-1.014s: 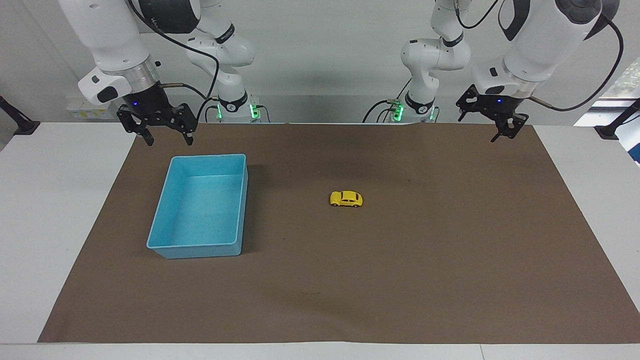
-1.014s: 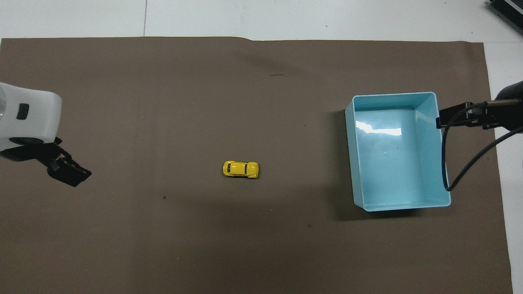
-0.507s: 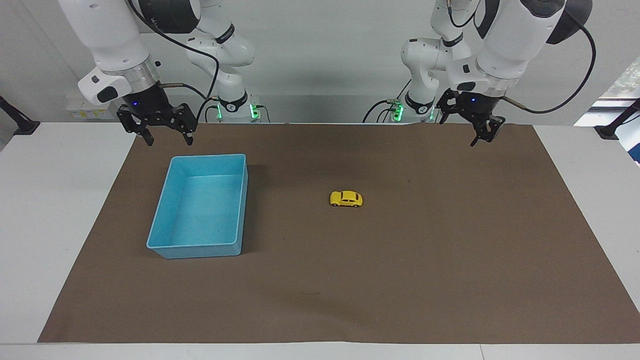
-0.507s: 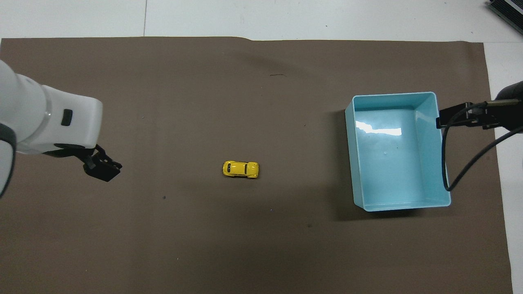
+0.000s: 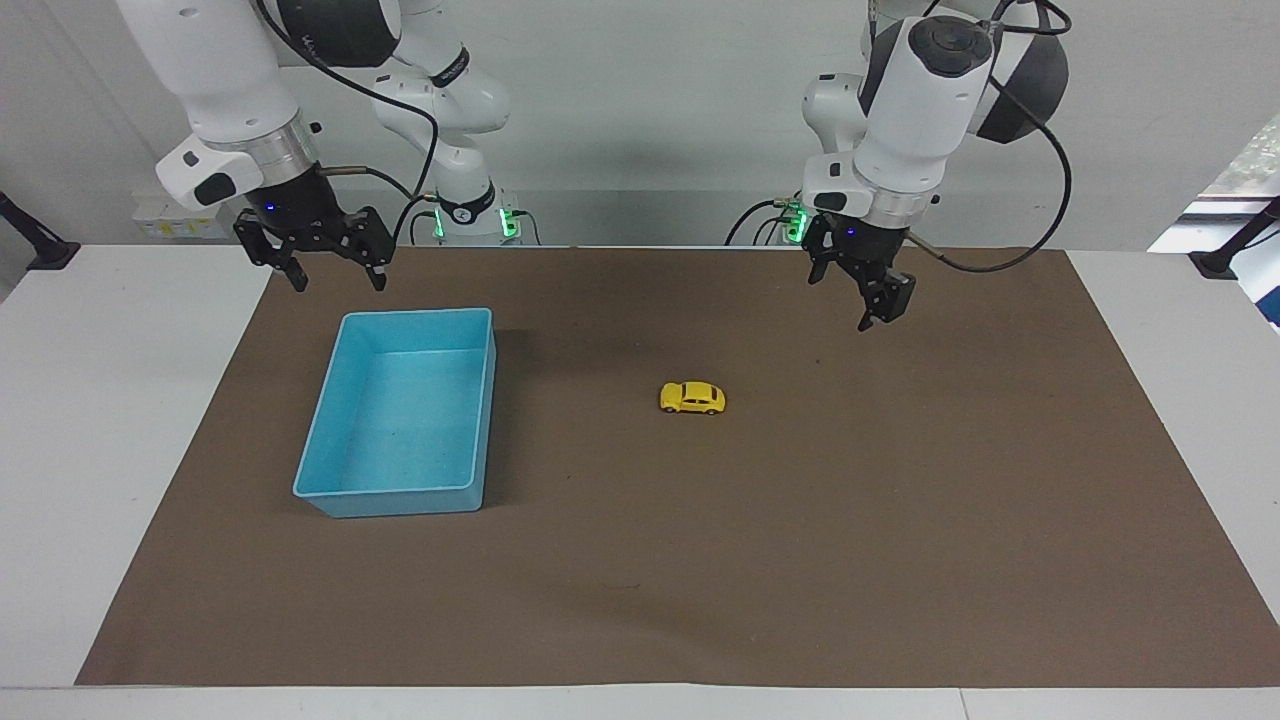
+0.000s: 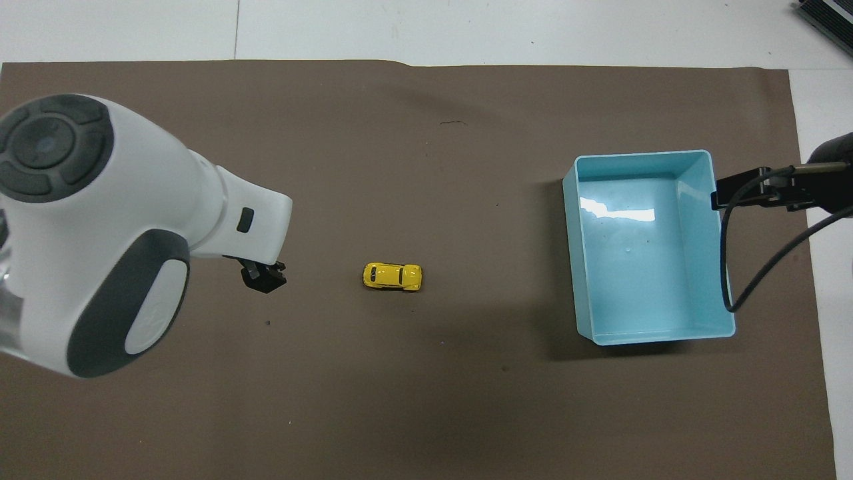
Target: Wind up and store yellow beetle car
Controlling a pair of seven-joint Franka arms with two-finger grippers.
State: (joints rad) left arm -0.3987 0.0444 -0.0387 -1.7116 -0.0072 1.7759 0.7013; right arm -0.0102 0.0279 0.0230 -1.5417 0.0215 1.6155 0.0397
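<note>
The yellow beetle car (image 5: 692,398) stands on the brown mat near the table's middle, untouched; it also shows in the overhead view (image 6: 392,276). My left gripper (image 5: 845,300) hangs open and empty in the air over the mat, beside the car toward the left arm's end; the overhead view shows its tip (image 6: 265,277) a short way from the car. My right gripper (image 5: 335,272) is open and empty, and waits in the air over the mat at the side of the bin away from the car.
An empty light blue bin (image 5: 415,314) sits on the mat toward the right arm's end; it also shows in the overhead view (image 6: 640,155). The brown mat (image 5: 800,560) covers most of the white table.
My left arm has swung in from its end of the table toward the car and come lower. The car, the bin and the right arm have not moved.
</note>
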